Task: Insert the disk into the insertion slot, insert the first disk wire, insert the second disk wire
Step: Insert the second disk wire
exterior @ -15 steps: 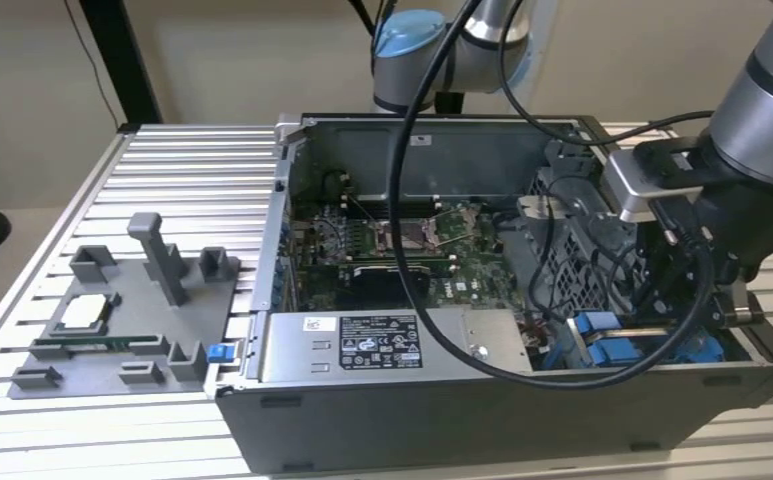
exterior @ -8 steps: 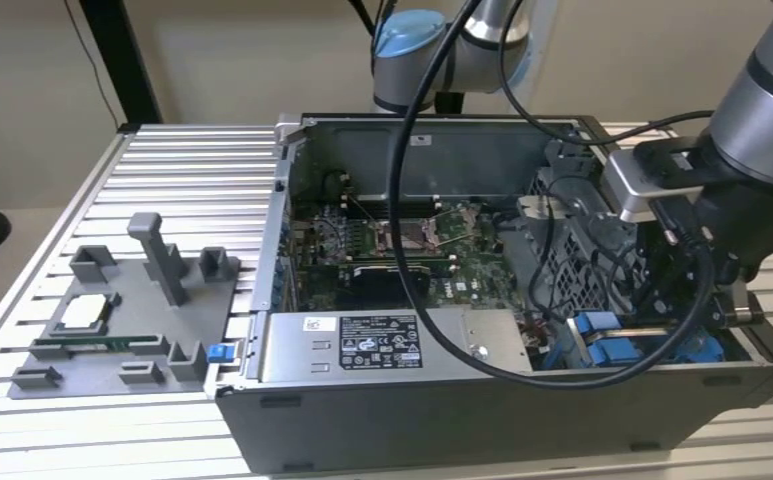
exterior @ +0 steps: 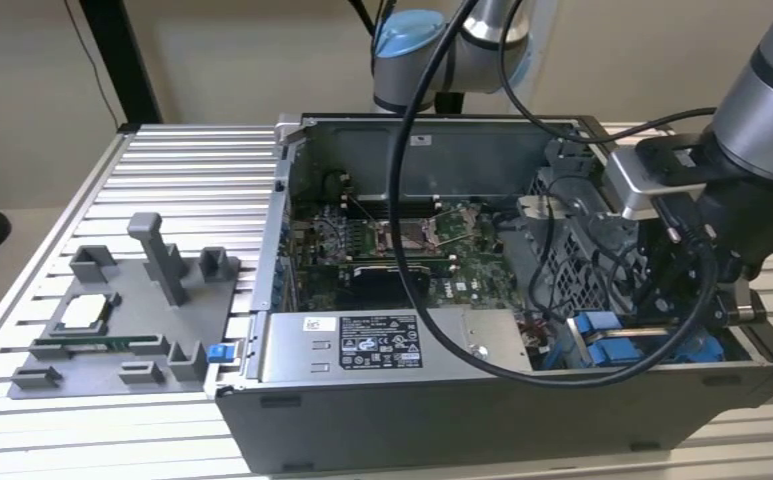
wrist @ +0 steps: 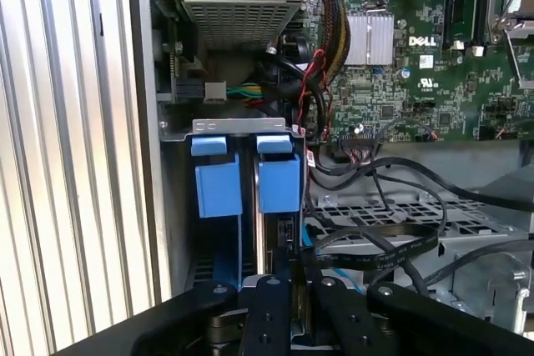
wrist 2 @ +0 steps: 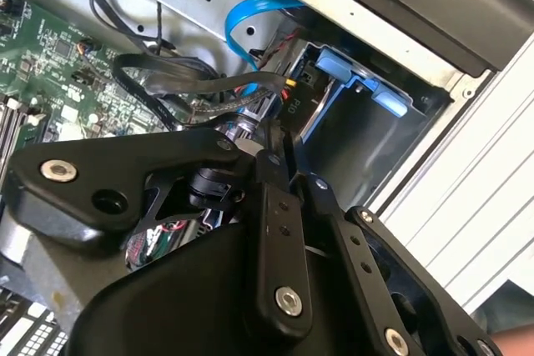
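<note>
Down at the insertion slot (wrist: 219, 127), first wrist view: disk (wrist: 278, 185) seated, gripper (wrist: 292, 285) fingers clenched together; exterior view hides them behind cables.

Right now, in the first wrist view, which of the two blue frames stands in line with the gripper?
The blue frame nearer the green circuit board: the gripper sits straight below it. The other blue frame lies beside the case wall.

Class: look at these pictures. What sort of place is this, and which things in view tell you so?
Probably a robotics lab or test bench for computer assembly: an open computer case sits on a slatted aluminium table, a robot arm reaches into it, and a grey parts fixture stands beside it.
</note>
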Robot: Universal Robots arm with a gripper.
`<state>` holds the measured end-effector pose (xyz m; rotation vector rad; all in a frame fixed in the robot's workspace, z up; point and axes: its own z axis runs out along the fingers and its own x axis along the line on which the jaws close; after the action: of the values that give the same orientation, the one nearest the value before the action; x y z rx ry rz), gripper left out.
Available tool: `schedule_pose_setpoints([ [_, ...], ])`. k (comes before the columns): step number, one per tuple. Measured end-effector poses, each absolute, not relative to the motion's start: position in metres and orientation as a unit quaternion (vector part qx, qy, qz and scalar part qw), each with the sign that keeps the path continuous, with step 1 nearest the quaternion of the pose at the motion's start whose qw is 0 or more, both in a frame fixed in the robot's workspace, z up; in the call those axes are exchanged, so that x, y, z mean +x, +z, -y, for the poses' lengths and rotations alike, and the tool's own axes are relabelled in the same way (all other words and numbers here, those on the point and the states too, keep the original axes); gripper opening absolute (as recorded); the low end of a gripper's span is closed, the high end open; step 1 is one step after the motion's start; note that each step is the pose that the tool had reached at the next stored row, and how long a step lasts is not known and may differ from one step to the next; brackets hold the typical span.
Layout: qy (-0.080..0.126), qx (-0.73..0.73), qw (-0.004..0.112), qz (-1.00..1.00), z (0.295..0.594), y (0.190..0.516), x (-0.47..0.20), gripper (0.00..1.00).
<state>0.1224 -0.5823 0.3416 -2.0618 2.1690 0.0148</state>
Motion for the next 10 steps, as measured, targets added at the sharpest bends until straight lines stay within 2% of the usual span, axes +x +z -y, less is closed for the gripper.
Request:
schedule_pose_setpoints([
  [10, 0.004, -0.685, 0.075, -0.725, 0.5818, 0.3395, 0.1224, 0.0],
])
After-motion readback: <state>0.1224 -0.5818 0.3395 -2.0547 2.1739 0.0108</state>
